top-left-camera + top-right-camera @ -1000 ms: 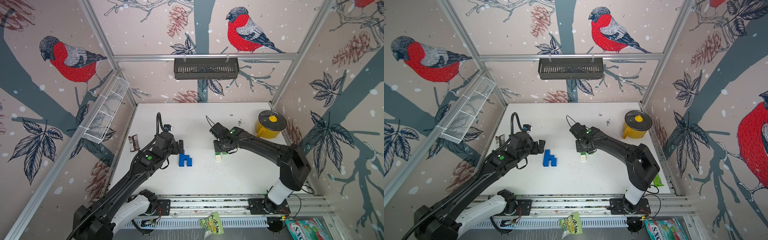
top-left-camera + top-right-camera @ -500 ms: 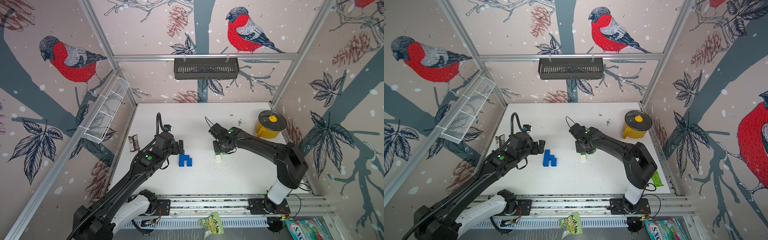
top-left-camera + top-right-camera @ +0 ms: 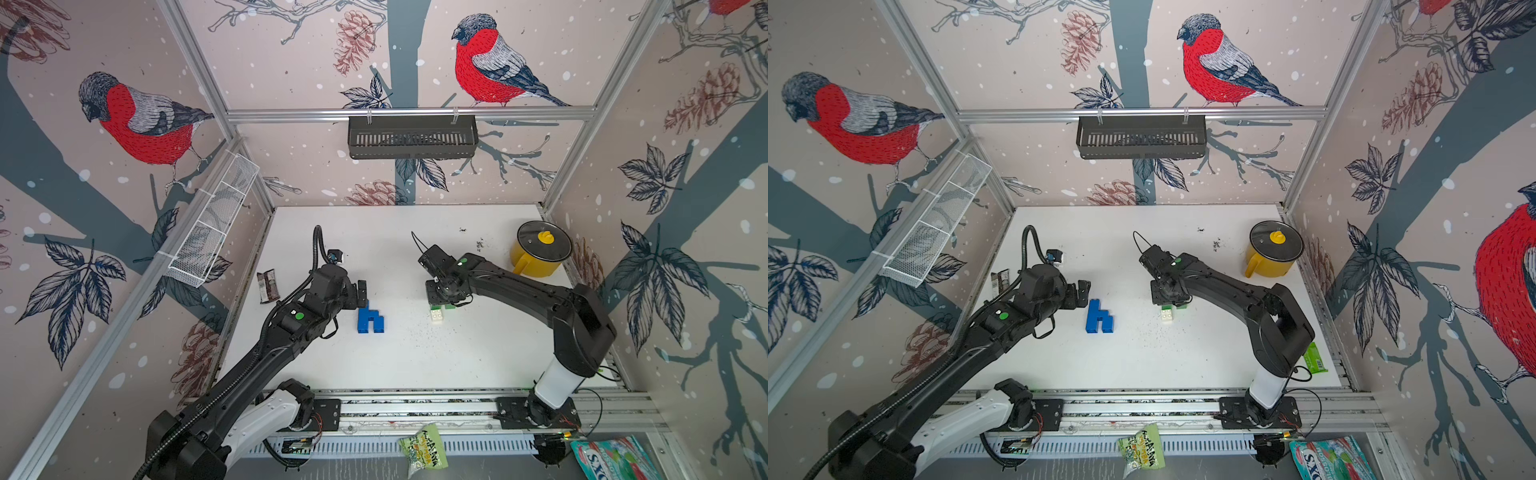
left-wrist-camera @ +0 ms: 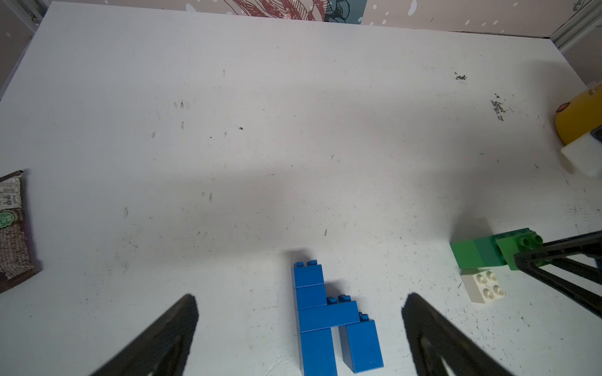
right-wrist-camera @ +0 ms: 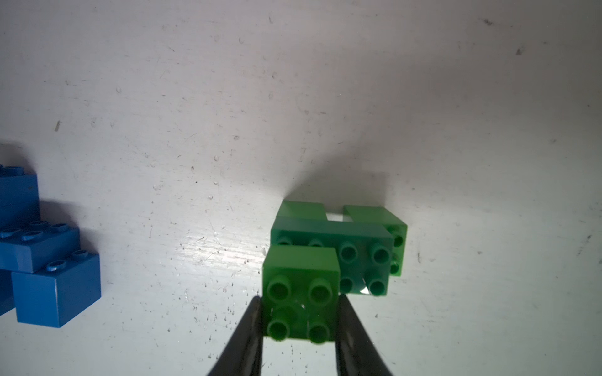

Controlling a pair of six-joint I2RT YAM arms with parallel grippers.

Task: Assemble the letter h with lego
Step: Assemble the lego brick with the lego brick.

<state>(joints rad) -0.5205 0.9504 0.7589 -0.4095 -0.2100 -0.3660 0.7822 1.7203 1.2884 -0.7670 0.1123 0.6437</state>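
Right tool (image 5: 298, 302) pinching a green brick (image 5: 301, 276) that touches the green lego cluster (image 5: 358, 241), white brick (image 3: 436, 315) just beside. Left tool (image 3: 362, 292) spread wide, beside the blue h (image 3: 369, 320) (lying flat, mid-worktop (image 3: 415, 357)).

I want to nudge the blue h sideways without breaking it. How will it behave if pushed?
The blue h lies flat on the table, so it probably won't tip or roll. Its bricks look stud-locked, so it likely slides as one stiff piece. A push on the short leg alone might pop that brick loose.
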